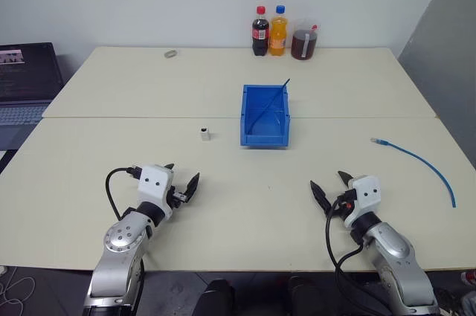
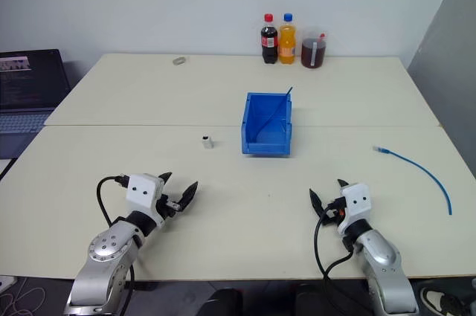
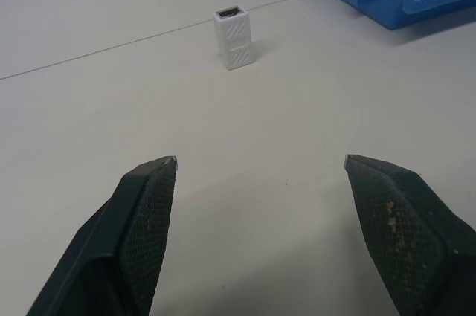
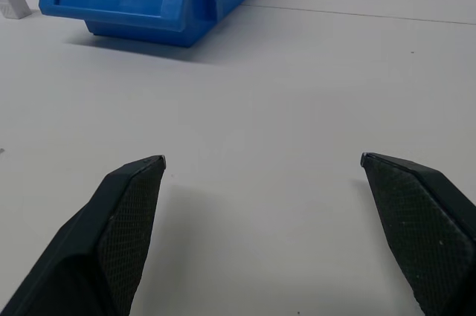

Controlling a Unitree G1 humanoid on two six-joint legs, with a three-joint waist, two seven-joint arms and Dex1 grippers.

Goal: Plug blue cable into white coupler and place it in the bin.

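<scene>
- While both arms hover low over the counter [image 1: 245, 204], you see the left gripper [image 1: 183, 183] part open and right gripper [image 1: 332, 184] open, both empty.
- The white coupler [image 1: 205, 134] stands upright just left of the bin [image 1: 265, 115].
- The blue cable [image 1: 419, 160] lies well right of the bin.

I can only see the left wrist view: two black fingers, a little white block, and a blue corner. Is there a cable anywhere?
Observer: Yes, the blue cable lies on the table, far on the robot's right.
Operator: Is anything holding it?
Observer: No. The right gripper is open and empty, nearer the table's front edge than the cable.
Operator: What is that blue corner?
Observer: The bin, mid-table, with a thin dark blue strand in it.
</scene>
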